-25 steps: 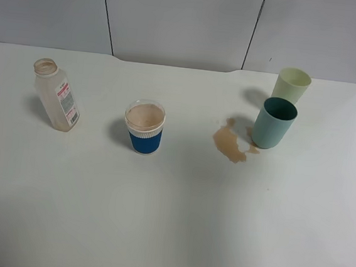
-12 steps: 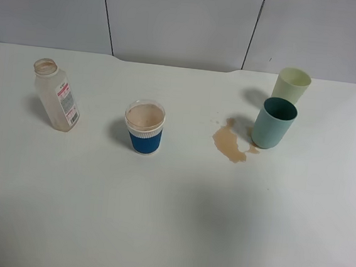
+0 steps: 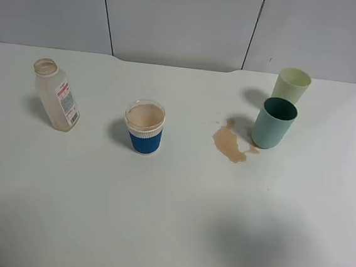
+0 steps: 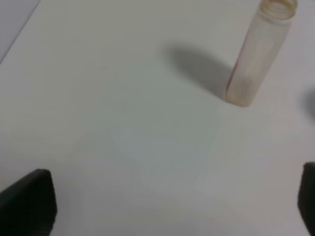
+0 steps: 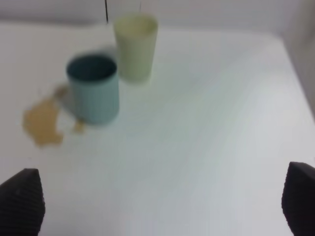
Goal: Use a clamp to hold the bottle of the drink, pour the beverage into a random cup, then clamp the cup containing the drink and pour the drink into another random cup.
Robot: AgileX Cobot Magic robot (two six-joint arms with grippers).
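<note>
Both my clamps, left point(image 4: 167, 206) and right point(image 5: 162, 206), spread wide, holding nothing. Bottle point(image 3: 56, 95) upright near table's point(image 3: 168, 233) left edge. Blue cup point(image 3: 144, 126) mid-table, beverage point(image 3: 145, 115) inside; spill point(image 3: 229, 145) beside teal cup point(image 3: 273, 122).

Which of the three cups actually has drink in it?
The blue-banded cup in the middle, filled with light-brown liquid. The teal cup by the spill looks dark inside; the pale yellow-green cup shows none.

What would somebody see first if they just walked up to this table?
Probably the brown spill on the white table, right beside the teal cup, with a pale yellow-green cup just behind it. Next, the blue-and-white cup near the middle, full of light-brown drink. Far left stands an open, nearly empty bottle.
</note>
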